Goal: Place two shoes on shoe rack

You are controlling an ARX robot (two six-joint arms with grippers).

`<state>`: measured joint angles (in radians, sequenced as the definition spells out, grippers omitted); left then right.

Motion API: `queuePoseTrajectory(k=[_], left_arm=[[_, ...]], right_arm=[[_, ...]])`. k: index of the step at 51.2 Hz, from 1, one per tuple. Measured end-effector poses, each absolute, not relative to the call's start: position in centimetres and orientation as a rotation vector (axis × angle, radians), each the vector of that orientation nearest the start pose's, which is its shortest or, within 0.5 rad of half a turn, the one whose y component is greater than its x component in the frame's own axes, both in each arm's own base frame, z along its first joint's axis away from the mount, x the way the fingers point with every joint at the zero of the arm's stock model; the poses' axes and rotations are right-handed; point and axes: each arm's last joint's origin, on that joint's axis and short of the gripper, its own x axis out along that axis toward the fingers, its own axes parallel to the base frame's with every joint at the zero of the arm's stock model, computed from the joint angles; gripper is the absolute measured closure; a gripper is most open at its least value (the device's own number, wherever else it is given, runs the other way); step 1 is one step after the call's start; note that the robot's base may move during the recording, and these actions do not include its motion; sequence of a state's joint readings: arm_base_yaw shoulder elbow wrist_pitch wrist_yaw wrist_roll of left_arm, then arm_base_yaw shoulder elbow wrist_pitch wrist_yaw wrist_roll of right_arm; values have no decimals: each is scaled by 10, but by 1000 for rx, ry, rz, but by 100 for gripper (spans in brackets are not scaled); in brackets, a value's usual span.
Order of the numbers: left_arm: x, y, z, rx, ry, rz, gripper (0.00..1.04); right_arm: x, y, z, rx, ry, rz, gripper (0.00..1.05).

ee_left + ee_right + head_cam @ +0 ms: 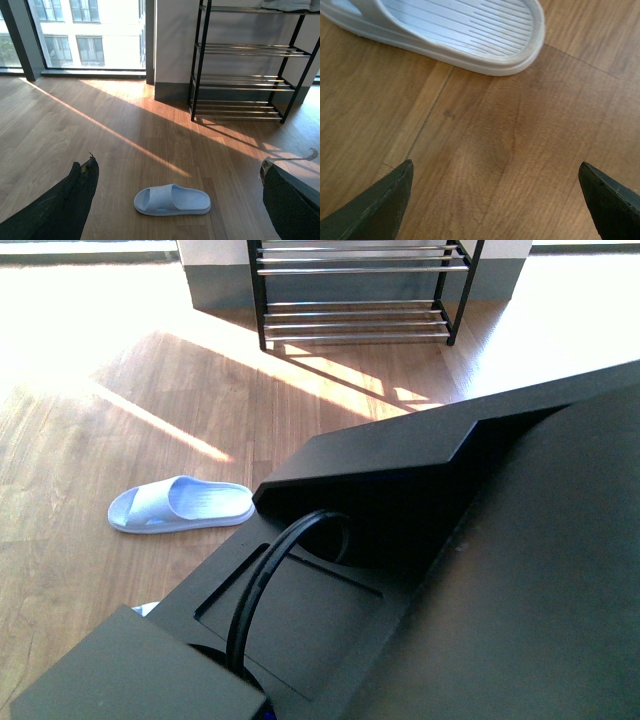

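A pale blue slide (180, 505) lies flat on the wood floor, left of the black arm housing. It also shows in the left wrist view (172, 200), below and between the open fingers of my left gripper (179, 164), which is well above it. My right gripper (495, 167) is open and empty, low over bare floor, with the rounded end of a pale blue slide (470, 30) just beyond its fingertips. The shoe rack (360, 290) stands against the far wall and also shows in the left wrist view (245, 75). No grey sneaker is clearly visible.
A black arm housing (450, 570) fills the lower right of the front view. A small pale blue bit (146, 608) peeks out at its left edge. A pale object (287, 5) sits on the rack's top shelf, cut off. Windows (85, 30) stand left of the rack.
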<state>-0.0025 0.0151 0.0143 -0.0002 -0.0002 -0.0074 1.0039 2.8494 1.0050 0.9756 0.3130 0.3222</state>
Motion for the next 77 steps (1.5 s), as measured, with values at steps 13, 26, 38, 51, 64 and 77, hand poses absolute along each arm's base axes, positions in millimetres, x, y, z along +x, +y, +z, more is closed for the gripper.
queuePoseTrajectory(k=[13, 26, 38, 51, 64, 77], left_arm=[[98, 0, 167, -7, 1, -2, 9], [98, 0, 167, -7, 1, -2, 9], [98, 0, 167, -7, 1, -2, 9], [98, 0, 167, -7, 1, -2, 9], [98, 0, 167, -7, 1, -2, 9], [98, 0, 167, -8, 1, 1, 9]], right_arm=[[174, 257, -144, -259, 799, 510, 9], [165, 242, -145, -280, 831, 490, 9], [165, 242, -145, -273, 833, 487, 9], [165, 242, -145, -270, 833, 486, 9], [164, 242, -145, -270, 835, 485, 9], [165, 243, -145, -267, 831, 486, 9]])
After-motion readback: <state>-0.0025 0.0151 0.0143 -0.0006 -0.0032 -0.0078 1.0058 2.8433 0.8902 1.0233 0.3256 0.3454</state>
